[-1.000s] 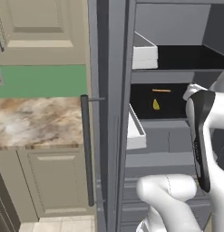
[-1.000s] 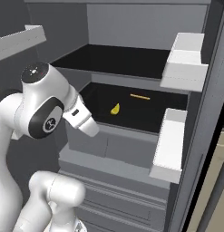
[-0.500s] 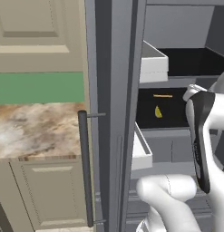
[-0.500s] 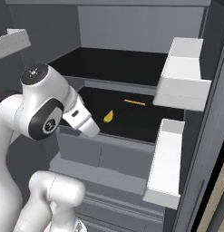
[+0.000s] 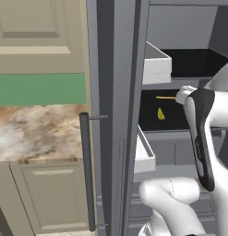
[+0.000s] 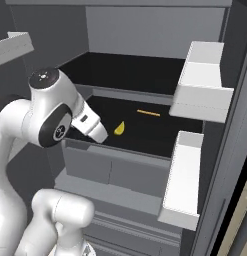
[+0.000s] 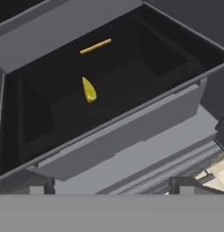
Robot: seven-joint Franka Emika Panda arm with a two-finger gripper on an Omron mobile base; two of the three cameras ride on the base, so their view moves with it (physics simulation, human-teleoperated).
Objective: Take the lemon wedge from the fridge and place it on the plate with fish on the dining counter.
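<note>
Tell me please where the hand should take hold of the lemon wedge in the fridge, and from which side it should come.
Probably across its thick rounded end, coming in from the open front of the fridge and down from above. The lemon wedge lies alone on the dark shelf, tapering to a point toward the back; the thin orange stick lies well behind it, so nothing blocks that path. The hand is open.

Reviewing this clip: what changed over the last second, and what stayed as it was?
The whole picture shifted in both base views, so the base drove, apparently closer to the open fridge; that is the camera's move, not the things'. Nothing was taken hold of or let go. The lemon wedge lies on the dark shelf as before, near the thin orange stick. The gripper stays open and short of the wedge.
</note>
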